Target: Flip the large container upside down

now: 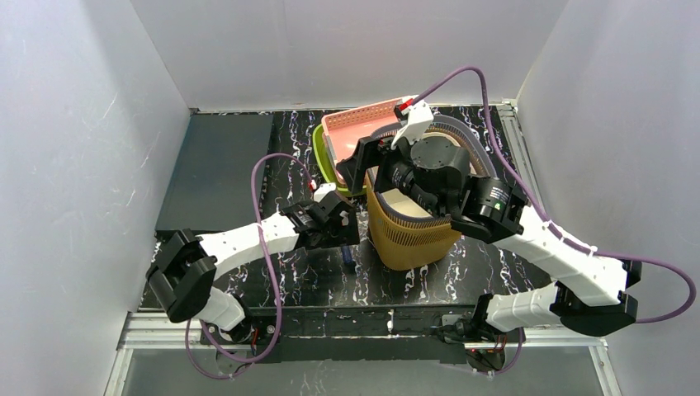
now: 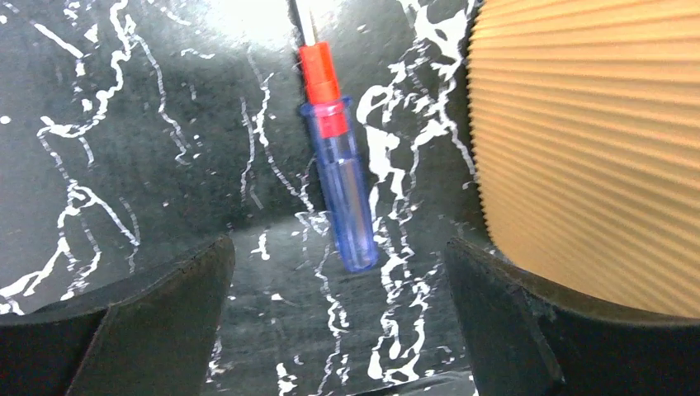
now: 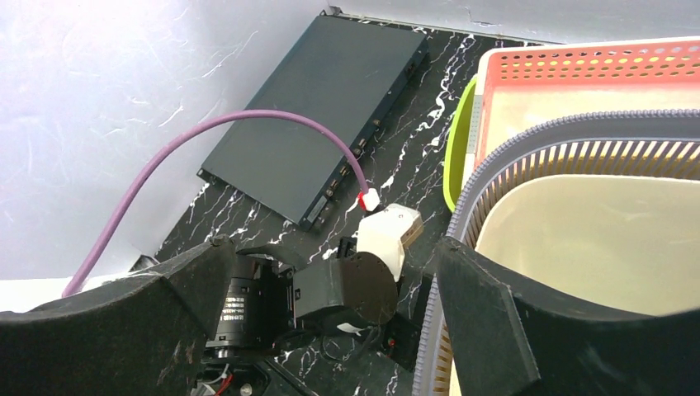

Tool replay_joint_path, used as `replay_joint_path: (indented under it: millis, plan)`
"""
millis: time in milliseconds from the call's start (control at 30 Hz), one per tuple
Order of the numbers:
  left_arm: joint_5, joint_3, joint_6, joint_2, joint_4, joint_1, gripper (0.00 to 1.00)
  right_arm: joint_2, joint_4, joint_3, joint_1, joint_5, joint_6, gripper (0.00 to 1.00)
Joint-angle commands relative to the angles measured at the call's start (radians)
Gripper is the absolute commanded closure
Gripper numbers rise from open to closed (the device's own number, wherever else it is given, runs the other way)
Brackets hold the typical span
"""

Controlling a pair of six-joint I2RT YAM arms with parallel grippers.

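Right claw [image 3: 334,264] hangs spread wide at the rim of the large container [image 1: 410,241], which stands upright mid-tabletop [image 2: 124,165], probably to straddle its wall for tipping. Left claw [image 2: 338,264], also spread, sits low beside the ribbed side, over a screwdriver [image 2: 342,190], likely to brace.

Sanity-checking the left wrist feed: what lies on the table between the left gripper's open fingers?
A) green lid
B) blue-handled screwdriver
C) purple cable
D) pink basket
B: the blue-handled screwdriver lies flat on the table inside the open left gripper, beside the tan container.
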Motion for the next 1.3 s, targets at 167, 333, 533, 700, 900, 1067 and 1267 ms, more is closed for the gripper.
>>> replay_joint_path:
  millis: [167,333,533,700,900,1067,1267]
  plan:
    - [0.042,-0.002,-0.143,0.009,0.207,-0.001,0.04,-0.038,0.019,-0.025,0.000,0.060,0.008,0.01]
    - [0.108,-0.030,-0.213,0.076,0.330,-0.001,0.05,-0.033,0.014,-0.023,0.000,0.056,0.005,0.01]
    - [0.132,-0.056,-0.263,0.153,0.395,-0.002,0.05,-0.034,0.006,-0.023,0.001,0.058,0.005,0.01]
    - [0.140,-0.053,-0.278,0.182,0.408,-0.001,0.05,-0.033,0.000,-0.025,0.001,0.067,0.004,0.01]
    - [0.037,-0.008,-0.265,0.165,0.269,-0.001,0.05,-0.031,0.001,-0.025,0.000,0.062,0.005,0.01]
    - [-0.105,0.069,-0.206,0.196,-0.005,0.041,0.03,-0.032,-0.004,-0.027,0.001,0.064,0.005,0.01]
    - [-0.099,0.043,-0.022,0.164,0.052,0.212,0.02,-0.039,-0.005,-0.040,0.001,0.067,0.006,0.01]
